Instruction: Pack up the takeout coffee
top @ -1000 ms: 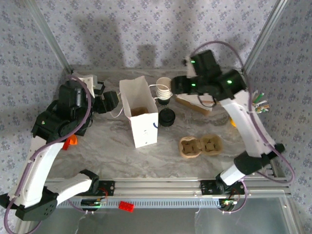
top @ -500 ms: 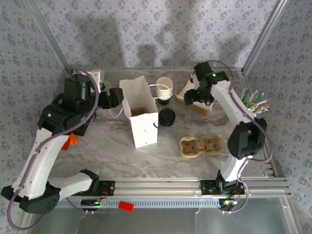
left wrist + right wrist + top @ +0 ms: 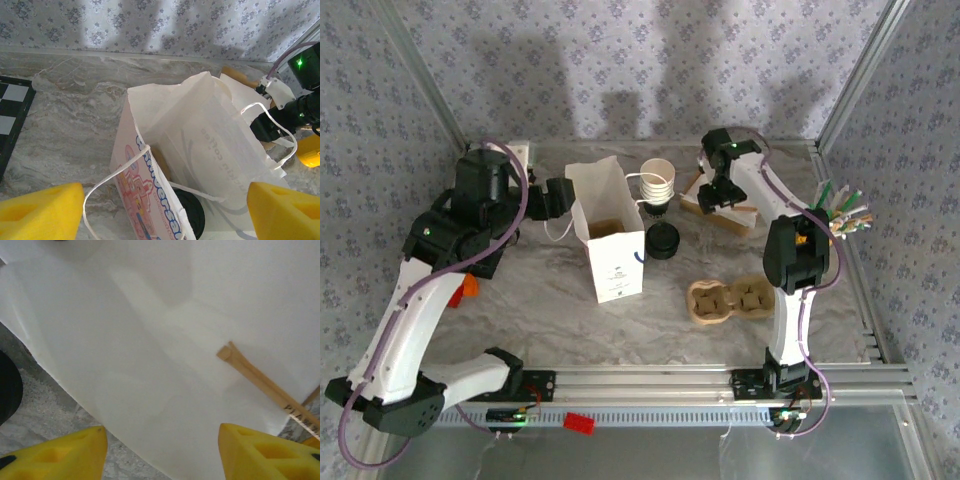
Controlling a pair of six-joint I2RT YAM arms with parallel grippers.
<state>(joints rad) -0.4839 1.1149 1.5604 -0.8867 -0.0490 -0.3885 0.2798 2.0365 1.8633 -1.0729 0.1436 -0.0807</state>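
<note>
The work seems to be at the gathering step. The right gripper (image 3: 716, 193) hovers at the back over a white napkin (image 3: 150, 340) with a wooden stirrer (image 3: 260, 381) on it, its fingers wide and empty. The left gripper (image 3: 556, 200), also wide and empty, is just beside the open paper bag (image 3: 612, 238). The coffee cup (image 3: 657, 180) stands to the right of the bag, not yet packed. Next, I judge, the right gripper must descend and close on the stirrer.

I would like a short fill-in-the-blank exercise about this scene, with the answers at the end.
The white paper bag stands upright with its top ____.
The lid on the table beside the bag is ____ in colour.
The brown cup carrier holds ____ cups.
The left end effector and the right end effector are both ____, gripping nothing.
Answers: open; black; no; open.
</note>
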